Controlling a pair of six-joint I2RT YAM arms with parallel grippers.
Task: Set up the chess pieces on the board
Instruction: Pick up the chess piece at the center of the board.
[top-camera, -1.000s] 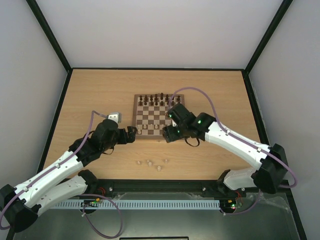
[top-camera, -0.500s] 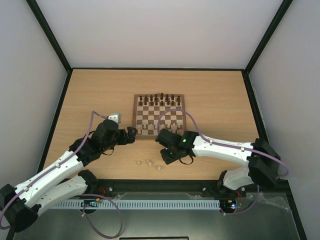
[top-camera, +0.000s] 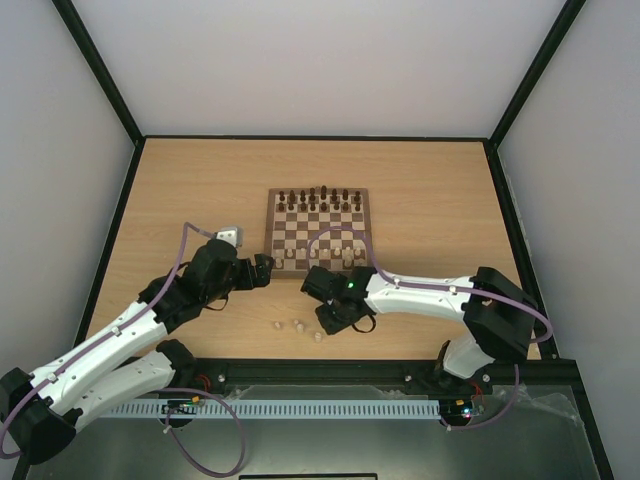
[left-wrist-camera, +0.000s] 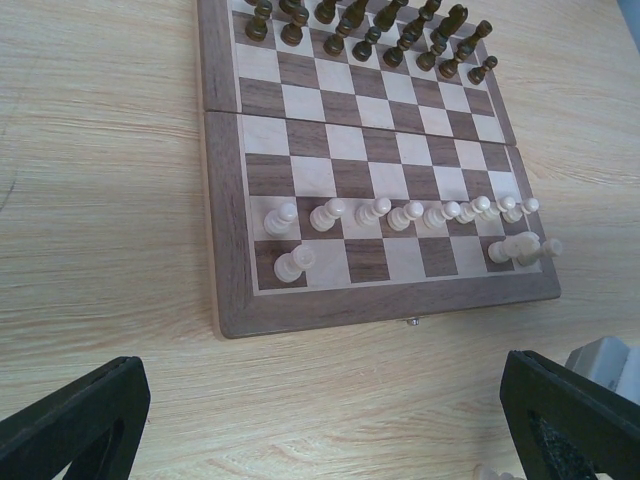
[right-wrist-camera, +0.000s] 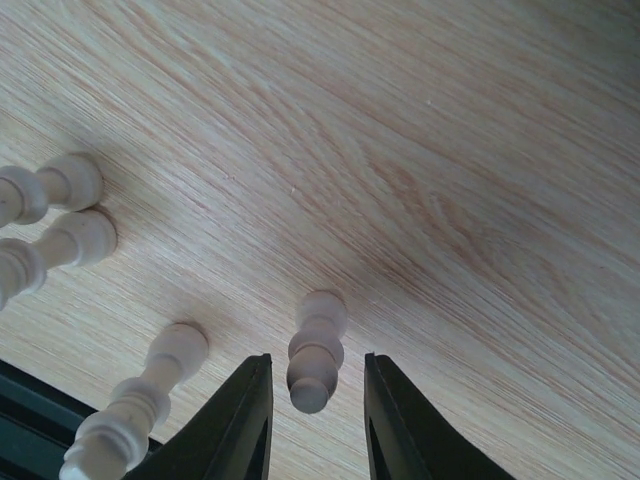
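The board (top-camera: 270, 235) lies mid-table, with a row of pale chess pieces (left-wrist-camera: 400, 213) on its near side and a few more in front of that row (left-wrist-camera: 293, 264). Loose pale pieces (top-camera: 298, 325) stand on the table in front of it. My right gripper (top-camera: 327, 322) is down among them. Its jaws stand narrowly open around one upright pale piece (right-wrist-camera: 316, 350), with a gap on each side. My left gripper (top-camera: 265, 268) hovers wide open and empty by the board's near left corner (left-wrist-camera: 225, 320).
Dark brown pieces (top-camera: 318, 197) fill the board's far rows. Three other loose pale pieces (right-wrist-camera: 150, 390) stand just left of the right gripper's jaws. Black frame rails bound the table, and a rail (top-camera: 320, 372) runs along its near edge.
My right arm has swung from the board's near right edge down to the loose pieces in front, and its jaws have narrowed around one piece. The left arm has not moved.
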